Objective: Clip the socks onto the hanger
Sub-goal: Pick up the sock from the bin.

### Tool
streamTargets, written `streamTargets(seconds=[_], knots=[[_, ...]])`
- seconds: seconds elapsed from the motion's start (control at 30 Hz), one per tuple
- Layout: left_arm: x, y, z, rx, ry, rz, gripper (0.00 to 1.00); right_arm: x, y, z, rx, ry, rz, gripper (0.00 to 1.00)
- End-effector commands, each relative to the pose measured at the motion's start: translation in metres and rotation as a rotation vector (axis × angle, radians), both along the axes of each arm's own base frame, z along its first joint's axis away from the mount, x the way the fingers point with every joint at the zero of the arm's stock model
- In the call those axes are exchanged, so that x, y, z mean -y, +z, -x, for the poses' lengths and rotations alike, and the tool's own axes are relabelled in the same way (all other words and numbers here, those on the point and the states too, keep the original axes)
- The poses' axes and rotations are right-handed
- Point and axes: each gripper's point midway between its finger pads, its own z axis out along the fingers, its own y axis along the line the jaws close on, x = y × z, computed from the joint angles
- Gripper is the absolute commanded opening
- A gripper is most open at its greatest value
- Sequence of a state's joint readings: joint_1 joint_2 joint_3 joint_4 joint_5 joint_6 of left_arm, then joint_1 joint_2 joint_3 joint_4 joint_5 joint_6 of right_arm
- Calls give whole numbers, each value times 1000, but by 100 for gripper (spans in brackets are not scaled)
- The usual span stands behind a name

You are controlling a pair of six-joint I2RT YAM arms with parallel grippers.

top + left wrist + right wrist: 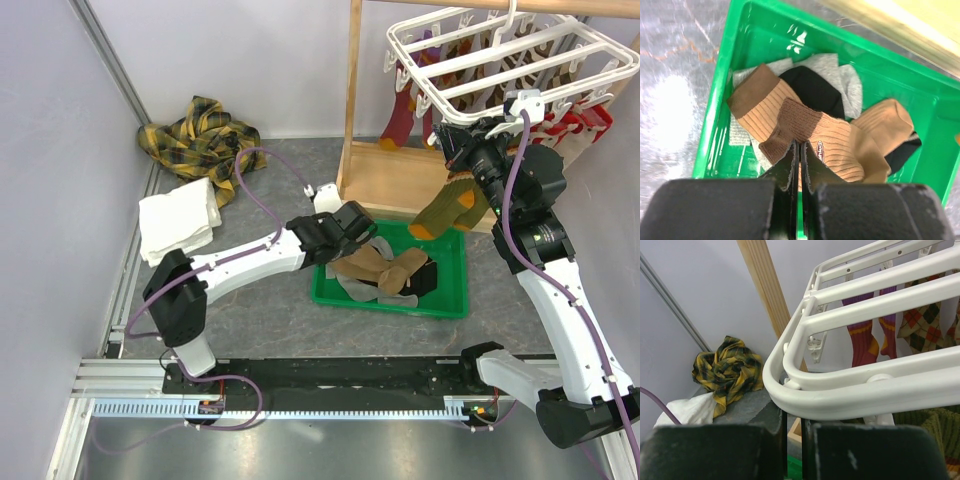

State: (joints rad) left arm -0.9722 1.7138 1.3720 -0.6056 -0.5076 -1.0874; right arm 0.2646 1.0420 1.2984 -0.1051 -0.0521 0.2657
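Several socks lie in the green tray [740, 30]: a brown striped sock [835, 145] on top, with a black sock [815, 87] and a grey sock [852, 82] under it. My left gripper [800, 143] is above the tray [455, 300], shut on the brown sock [385, 268] where its dark cuff begins. The white hanger [500, 60] hangs at the upper right. An olive sock [447, 208] with orange toe dangles under its near corner. My right gripper [462, 152] is there, its jaws nearly together under the hanger rim [865, 390], which hides the tips.
Maroon socks [862, 345] and an argyle sock [925, 325] hang from the hanger. A wooden frame [352, 90] stands behind the tray. The yellow plaid cloth [200, 135] and a folded white towel [180, 222] lie at the back left by the wall.
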Motion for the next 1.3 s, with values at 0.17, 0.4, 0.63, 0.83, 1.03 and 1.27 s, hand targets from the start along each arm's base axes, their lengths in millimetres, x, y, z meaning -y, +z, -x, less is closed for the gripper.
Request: streamTargets(seconds=[0.17, 0.4, 0.63, 0.83, 1.03, 1.27], knots=[[-11, 70, -19, 232, -158, -149, 2, -5, -2, 5, -13, 27, 13, 0], [-2, 157, -37, 602, -381, -226, 2, -5, 1, 6, -11, 30, 13, 0], [21, 220, -32, 942, -671, -345, 2, -6, 3, 6, -9, 35, 12, 0], [40, 255, -23, 1141, -844, -392, 2, -8, 5, 8, -6, 46, 9, 0], [55, 277, -17, 1314, -1019, -388, 2, -11, 8, 9, -4, 65, 10, 0], [80, 276, -24, 1421, -1153, -453, 2, -14, 14, 13, 4, 87, 2, 0]])
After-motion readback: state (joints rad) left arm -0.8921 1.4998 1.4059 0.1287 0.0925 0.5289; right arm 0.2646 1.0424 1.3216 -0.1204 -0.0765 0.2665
